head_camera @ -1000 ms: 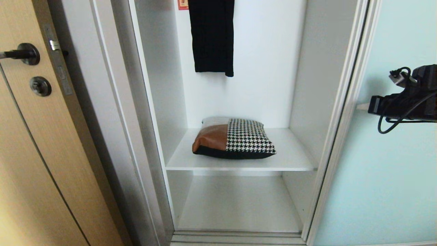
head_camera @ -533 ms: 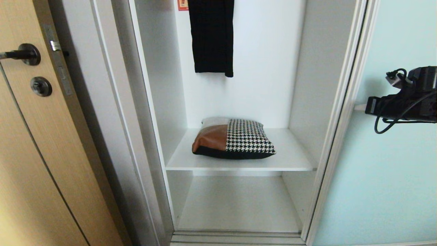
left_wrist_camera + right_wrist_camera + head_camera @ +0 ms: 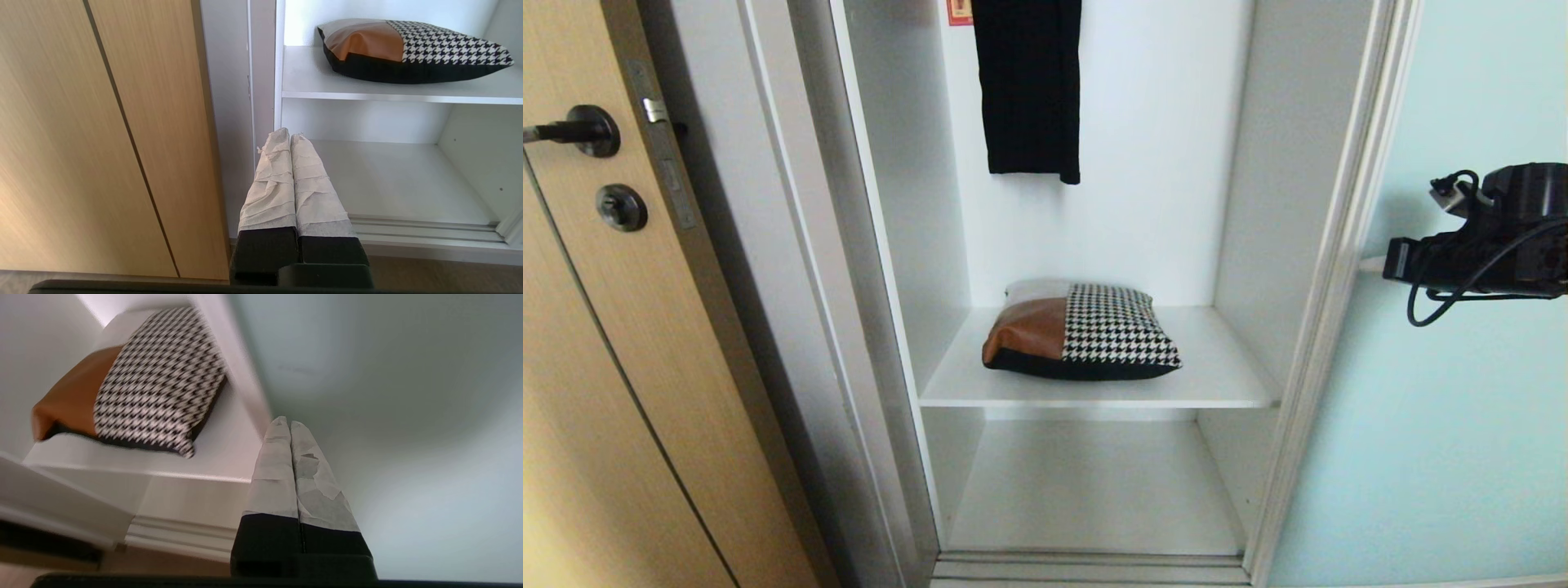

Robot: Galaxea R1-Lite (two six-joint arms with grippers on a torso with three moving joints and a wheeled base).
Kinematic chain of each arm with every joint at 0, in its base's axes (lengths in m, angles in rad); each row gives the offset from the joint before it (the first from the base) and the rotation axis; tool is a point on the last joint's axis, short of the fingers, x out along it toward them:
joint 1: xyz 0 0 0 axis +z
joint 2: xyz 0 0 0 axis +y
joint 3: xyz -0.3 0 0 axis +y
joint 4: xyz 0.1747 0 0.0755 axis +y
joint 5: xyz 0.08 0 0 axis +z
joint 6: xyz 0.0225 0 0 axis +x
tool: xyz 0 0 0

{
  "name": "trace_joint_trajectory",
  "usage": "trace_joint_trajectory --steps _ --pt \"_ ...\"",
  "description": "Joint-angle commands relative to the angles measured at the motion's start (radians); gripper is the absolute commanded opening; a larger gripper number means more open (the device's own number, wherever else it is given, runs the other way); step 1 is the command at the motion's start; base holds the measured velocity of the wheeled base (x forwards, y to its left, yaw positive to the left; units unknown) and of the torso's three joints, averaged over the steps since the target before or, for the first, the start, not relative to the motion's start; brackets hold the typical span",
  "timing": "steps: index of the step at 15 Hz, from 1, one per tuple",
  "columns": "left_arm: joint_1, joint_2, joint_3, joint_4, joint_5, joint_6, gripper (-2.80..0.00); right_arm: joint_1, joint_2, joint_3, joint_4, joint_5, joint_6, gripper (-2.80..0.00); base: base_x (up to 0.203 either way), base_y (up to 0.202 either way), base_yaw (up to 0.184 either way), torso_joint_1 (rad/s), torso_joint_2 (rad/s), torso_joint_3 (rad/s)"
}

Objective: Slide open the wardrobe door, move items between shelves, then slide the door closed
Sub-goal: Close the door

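Fingers pressed together, empty, my right pincer (image 3: 290,424) hangs before the glass door (image 3: 1454,457), near its frame edge; whether the tips touch the glass I cannot quite tell. My left pincer (image 3: 290,136) is parked low with its fingers together too, facing the lower shelf (image 3: 392,179). Farther in, the cushion (image 3: 1082,331) lies flat on the upper shelf (image 3: 1217,376) of the open wardrobe. A black garment (image 3: 1029,90) hangs at the back.
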Motion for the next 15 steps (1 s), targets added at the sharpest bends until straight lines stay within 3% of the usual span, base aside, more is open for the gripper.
trace_joint_trajectory --steps 1,8,11,12,15 --pt "0.000 0.002 0.002 0.000 0.000 0.000 -2.80 0.027 -0.036 0.013 -0.001 0.009 0.000 -2.80 0.000 0.000 0.000 0.000 0.00 0.000" --pt "0.000 0.002 0.002 0.000 0.000 0.000 -2.80 0.165 -0.074 0.052 -0.001 -0.046 -0.003 -2.80 0.000 0.000 0.000 0.000 0.00 0.000" --pt "0.000 0.002 0.002 0.000 0.000 0.000 -2.80 0.165 -0.162 0.134 0.001 -0.044 -0.007 -2.80 0.000 0.000 0.000 0.000 0.00 0.000" --pt "0.000 0.002 0.002 0.000 0.000 0.000 -2.80 0.159 -0.200 0.174 0.001 -0.025 -0.008 -2.80 0.000 0.000 0.000 0.000 0.00 0.000" --pt "0.000 0.002 0.002 0.000 0.000 0.000 -2.80 0.092 -0.260 0.242 0.002 0.127 -0.012 -2.80 0.000 0.000 0.000 0.000 0.00 0.000"
